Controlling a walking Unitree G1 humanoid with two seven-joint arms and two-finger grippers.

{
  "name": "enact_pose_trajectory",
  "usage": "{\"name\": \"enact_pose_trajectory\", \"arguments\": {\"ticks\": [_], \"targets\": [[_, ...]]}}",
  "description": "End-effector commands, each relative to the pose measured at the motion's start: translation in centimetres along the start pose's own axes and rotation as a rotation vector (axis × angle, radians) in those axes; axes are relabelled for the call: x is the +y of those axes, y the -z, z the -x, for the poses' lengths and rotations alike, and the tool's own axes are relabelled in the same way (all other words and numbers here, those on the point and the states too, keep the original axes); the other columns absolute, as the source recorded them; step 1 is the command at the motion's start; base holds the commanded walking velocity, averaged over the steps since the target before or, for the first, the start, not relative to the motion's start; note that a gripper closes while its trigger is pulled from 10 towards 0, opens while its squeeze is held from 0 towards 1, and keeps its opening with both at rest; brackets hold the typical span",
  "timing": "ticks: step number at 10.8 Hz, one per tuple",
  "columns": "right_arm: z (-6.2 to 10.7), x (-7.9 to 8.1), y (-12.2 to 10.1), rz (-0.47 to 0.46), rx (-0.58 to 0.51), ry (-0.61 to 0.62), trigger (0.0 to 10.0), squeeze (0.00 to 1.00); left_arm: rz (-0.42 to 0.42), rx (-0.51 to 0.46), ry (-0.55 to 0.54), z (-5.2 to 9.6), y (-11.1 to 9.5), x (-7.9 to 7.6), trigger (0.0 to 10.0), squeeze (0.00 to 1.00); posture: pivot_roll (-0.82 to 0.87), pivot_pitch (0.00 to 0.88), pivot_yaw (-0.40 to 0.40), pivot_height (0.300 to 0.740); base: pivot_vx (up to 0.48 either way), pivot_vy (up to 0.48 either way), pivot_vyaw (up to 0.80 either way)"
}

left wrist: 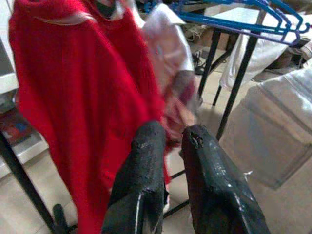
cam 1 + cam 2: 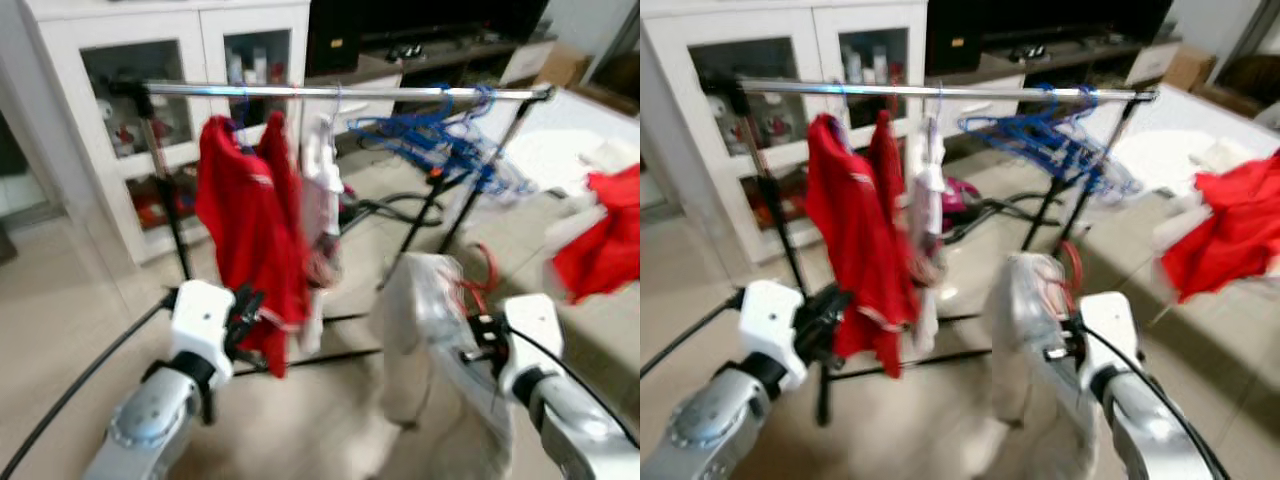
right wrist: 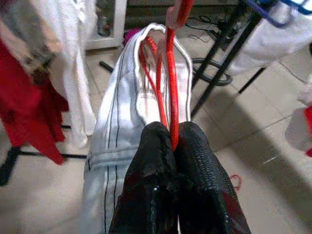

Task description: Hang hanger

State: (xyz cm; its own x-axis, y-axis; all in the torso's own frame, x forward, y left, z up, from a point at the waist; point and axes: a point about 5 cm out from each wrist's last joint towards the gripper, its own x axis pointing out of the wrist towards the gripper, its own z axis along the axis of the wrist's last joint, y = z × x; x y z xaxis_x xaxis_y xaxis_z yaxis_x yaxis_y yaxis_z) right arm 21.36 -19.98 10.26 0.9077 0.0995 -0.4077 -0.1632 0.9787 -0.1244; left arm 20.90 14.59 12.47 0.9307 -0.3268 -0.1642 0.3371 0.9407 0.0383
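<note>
**Holding a Red Hanger Below the Rail**

Pinching tight, the right gripper (image 3: pixel 171 141) had its two black fingers pressed together on a thin red hanger (image 3: pixel 170 83). A pale grey garment (image 2: pixel 425 330) hung on that hanger, low in the head view at about 5 o'clock. The hanger was well under the silver rail (image 2: pixel 340 92), not on it.

The left gripper (image 1: pixel 168 134) was low at about 8 o'clock. Its fingers were a little apart and held nothing. It sat just beside the bottom of a red shirt (image 2: pixel 245 235).

The rail ran across the top, from 10 o'clock to 2 o'clock. The red shirt hung from it at about 11 o'clock. A white garment (image 2: pixel 322 180) hung right next to it, close to 12 o'clock. A bunch of blue hangers (image 2: pixel 445 140) crowded the rail at about 1 o'clock. These things filled a lot of the rail.

Black rack legs (image 2: pixel 435 205) stood behind the grey garment. A white cabinet (image 2: pixel 180 60) with glass doors stood behind the rack at 11 o'clock. Red cloth (image 2: pixel 600 240) lay on a pale surface at 3 o'clock. The floor (image 2: pixel 80 300) was light tile.
</note>
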Motion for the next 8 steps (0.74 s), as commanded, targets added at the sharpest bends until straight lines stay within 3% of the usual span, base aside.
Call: {"name": "enact_pose_trajectory", "arguments": {"ticks": [1, 5, 8], "targets": [[0.2, -0.8, -0.6, 0.032, -0.028, 0.032, 10.0, 0.00, 0.003, -0.003, 0.012, 0.0, -0.1, -0.5, 10.0, 0.00, 0.04, 0.059, -0.097, 0.740, 0.000, -0.371, 0.63], [0.2, -0.2, -0.6, 0.016, -0.032, 0.037, 10.0, 0.00, -0.016, -0.006, 0.018, -1.0, -0.4, 0.4, 10.0, 0.00, 0.03, 0.049, -0.046, 0.740, 0.000, -0.371, 0.80], [-0.1, 0.2, -0.8, -0.003, -0.039, -0.031, 10.0, 0.00, -0.020, -0.018, 0.033, -1.8, -1.1, 0.6, 10.0, 0.00, 0.05, 0.039, 0.005, 0.740, 0.000, -0.370, 0.80]]}}
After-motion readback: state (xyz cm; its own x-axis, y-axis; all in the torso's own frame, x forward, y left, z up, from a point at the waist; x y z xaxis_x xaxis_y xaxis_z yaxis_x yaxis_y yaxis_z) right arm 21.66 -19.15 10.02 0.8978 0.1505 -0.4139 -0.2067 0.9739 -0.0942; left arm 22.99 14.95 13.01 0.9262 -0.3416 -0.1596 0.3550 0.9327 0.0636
